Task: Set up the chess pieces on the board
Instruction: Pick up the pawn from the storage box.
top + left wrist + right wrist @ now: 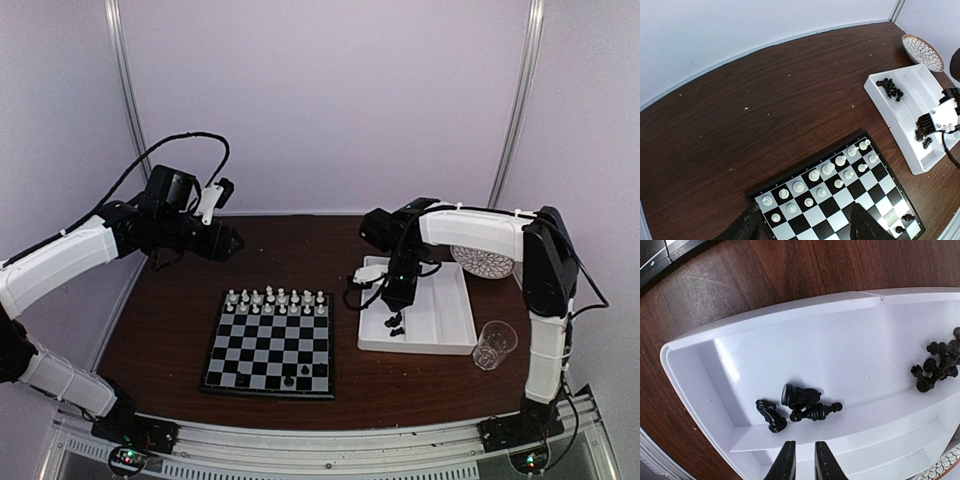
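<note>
Three black chess pieces (797, 396) are seen in the white tray (840, 350) at lower centre, just above the right pincer (804, 445), held narrowly apart and empty.

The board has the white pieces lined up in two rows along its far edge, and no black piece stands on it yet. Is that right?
Not quite. The white pieces do fill two rows along the far edge of the board, but four black pieces already stand close to its near edge. The top external view shows this.
</note>
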